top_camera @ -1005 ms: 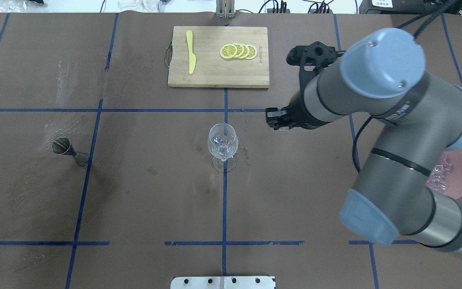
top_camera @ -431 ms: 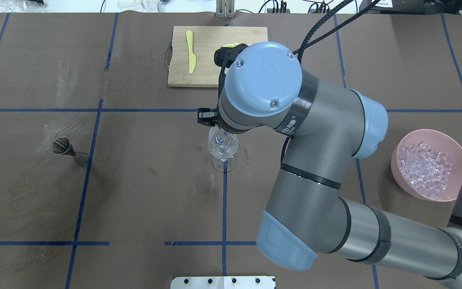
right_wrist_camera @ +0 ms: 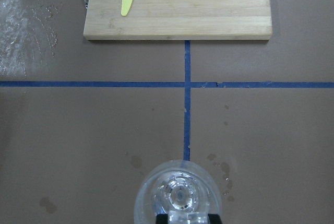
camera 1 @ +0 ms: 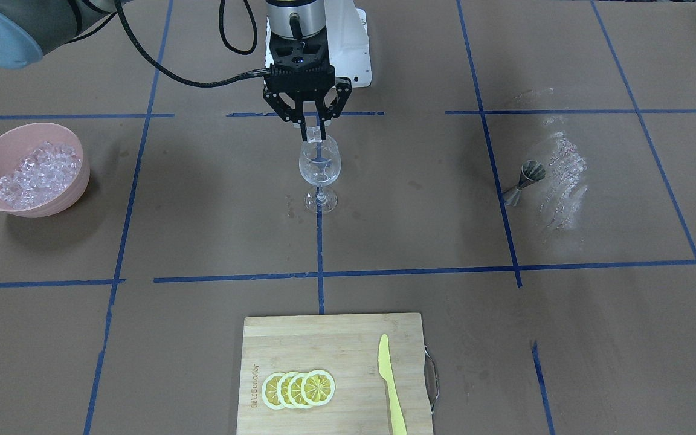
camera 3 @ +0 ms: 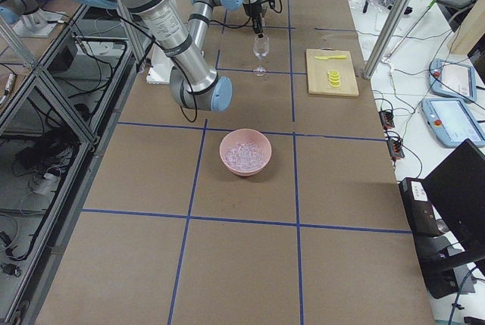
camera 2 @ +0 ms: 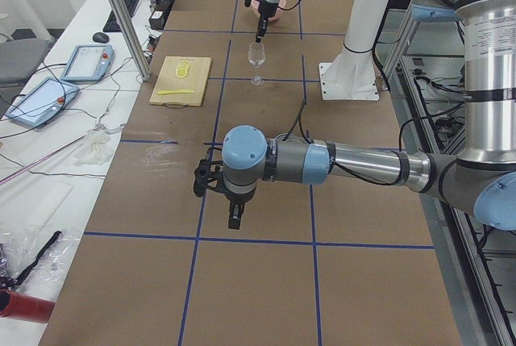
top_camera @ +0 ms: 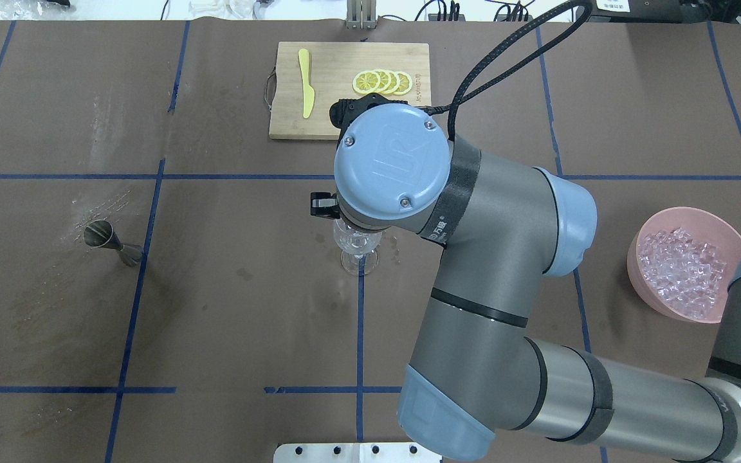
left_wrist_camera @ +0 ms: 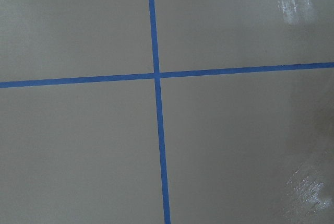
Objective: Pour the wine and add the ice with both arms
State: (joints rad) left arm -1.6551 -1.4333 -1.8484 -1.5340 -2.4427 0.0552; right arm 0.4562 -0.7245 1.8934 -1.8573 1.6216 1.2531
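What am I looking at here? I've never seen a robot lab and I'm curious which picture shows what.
These are two jointed robot arms at a paper-covered table, each ending in a two-finger gripper. Four fixed cameras look from above, from the front and from both table ends; two more ride on the wrists. The right gripper hangs over a wine glass, apparently pinching a clear ice cube. More ice fills a pink bowl. A cutting board carries lemon slices and a yellow knife; a metal jigger stands apart. The left gripper hovers elsewhere over the table; whether it is open cannot be told.
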